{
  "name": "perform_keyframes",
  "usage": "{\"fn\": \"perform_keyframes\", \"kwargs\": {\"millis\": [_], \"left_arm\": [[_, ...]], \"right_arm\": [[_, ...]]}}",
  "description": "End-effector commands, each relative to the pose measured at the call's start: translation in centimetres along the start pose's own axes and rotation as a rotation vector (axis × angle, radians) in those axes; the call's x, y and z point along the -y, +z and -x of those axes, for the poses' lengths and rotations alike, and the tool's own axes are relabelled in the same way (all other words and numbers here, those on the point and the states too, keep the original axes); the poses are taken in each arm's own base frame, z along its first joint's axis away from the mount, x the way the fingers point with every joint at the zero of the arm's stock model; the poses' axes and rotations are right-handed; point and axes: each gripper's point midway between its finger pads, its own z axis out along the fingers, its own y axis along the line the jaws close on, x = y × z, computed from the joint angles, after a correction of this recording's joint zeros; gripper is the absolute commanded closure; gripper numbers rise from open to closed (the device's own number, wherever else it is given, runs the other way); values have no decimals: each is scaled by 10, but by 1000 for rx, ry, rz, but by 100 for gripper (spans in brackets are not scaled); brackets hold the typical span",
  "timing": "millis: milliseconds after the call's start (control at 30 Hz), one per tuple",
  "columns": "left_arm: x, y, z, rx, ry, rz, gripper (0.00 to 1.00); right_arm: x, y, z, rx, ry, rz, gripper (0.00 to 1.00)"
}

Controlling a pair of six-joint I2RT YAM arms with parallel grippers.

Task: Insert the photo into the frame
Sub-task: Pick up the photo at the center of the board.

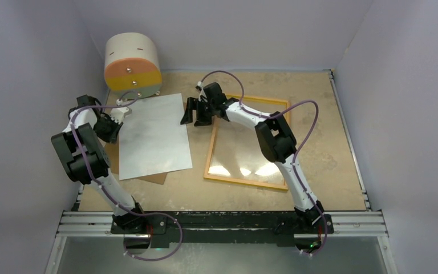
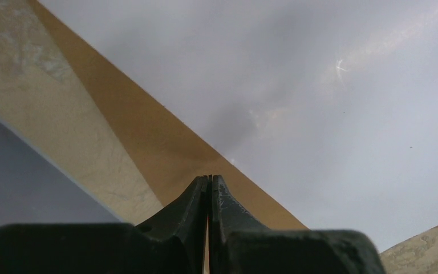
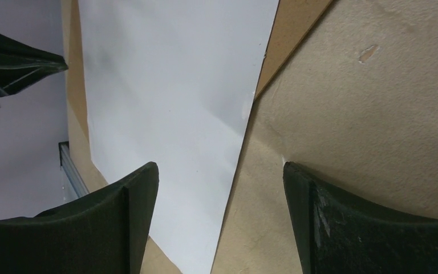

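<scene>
The photo (image 1: 154, 137) lies white back up on the left half of the table, on top of a brown backing board (image 1: 151, 177). The frame (image 1: 210, 149) lies to its right with its wood-coloured rim up and its glass reflecting light. My left gripper (image 1: 117, 116) is shut at the photo's left edge; in the left wrist view its tips (image 2: 209, 178) sit over the board (image 2: 148, 137) beside the photo (image 2: 319, 114). My right gripper (image 1: 197, 116) is open and empty. In its wrist view (image 3: 219, 168) it straddles the right edge of the photo (image 3: 165, 103).
A round cream drum with an orange and yellow band (image 1: 132, 63) stands at the back left. A metal rail (image 1: 222, 220) runs along the near edge. Grey walls close in the left, back and right sides. The backing board's corner (image 3: 291, 28) sticks out past the photo.
</scene>
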Motion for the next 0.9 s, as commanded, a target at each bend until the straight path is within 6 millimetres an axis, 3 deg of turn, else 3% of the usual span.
{"fn": "perform_keyframes", "kwargs": {"millis": [0, 200, 400, 867], "left_arm": [[16, 16, 5, 35, -1, -30, 93], [39, 34, -1, 18, -2, -93, 93], [44, 42, -4, 6, 0, -116, 94], [51, 48, -3, -4, 21, -143, 95]], "right_arm": [[-8, 6, -16, -58, 40, 77, 19], [-12, 9, -25, -78, 72, 116, 22], [-20, 10, -29, -91, 120, 188, 26], [-72, -19, -20, -93, 198, 431, 33]]}}
